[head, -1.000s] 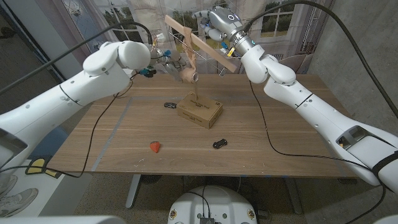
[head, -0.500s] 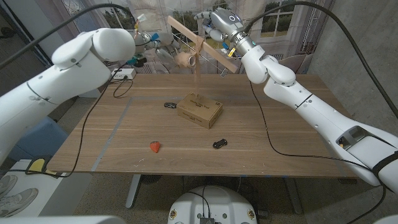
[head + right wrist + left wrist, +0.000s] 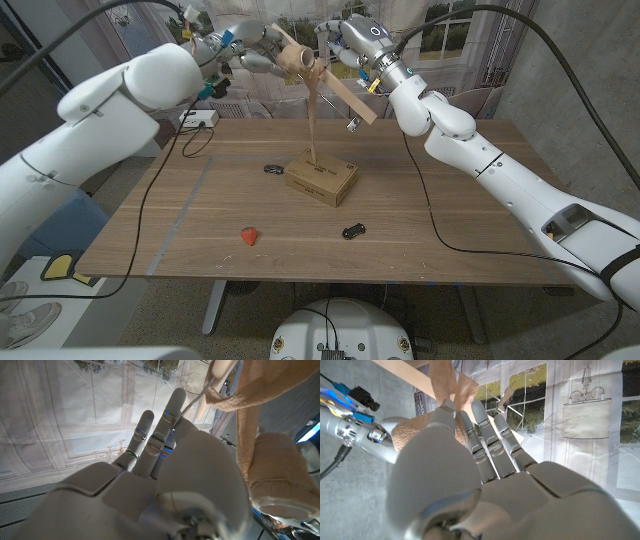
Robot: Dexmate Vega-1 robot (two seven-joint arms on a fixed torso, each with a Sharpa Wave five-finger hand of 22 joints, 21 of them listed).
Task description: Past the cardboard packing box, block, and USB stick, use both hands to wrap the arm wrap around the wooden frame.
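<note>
My right hand (image 3: pixel 352 47) holds the wooden frame (image 3: pixel 340 88) in the air above the table's far side; its slat slopes down to the right. At the slat's upper end my left hand (image 3: pixel 248 56) grips the tan arm wrap roll (image 3: pixel 294 58). A strip of wrap (image 3: pixel 313 115) hangs from the slat down towards the cardboard box (image 3: pixel 322 178). In the left wrist view my left hand (image 3: pixel 475 465) presses the roll (image 3: pixel 412 435) under the slat (image 3: pixel 402 371). In the right wrist view the wrap (image 3: pixel 260 445) runs beside my right hand (image 3: pixel 150 480).
A red block (image 3: pixel 249 236) lies near the table's front edge, left of middle. One small black item (image 3: pixel 272 168) sits just left of the box and another (image 3: pixel 352 231) in front of it; which is the USB stick I cannot tell. Cables cross the table (image 3: pixel 480 200).
My left hand has carried the roll up, from beside the frame to the slat's upper end. The strip now hangs straighter. The right hand has barely moved.
</note>
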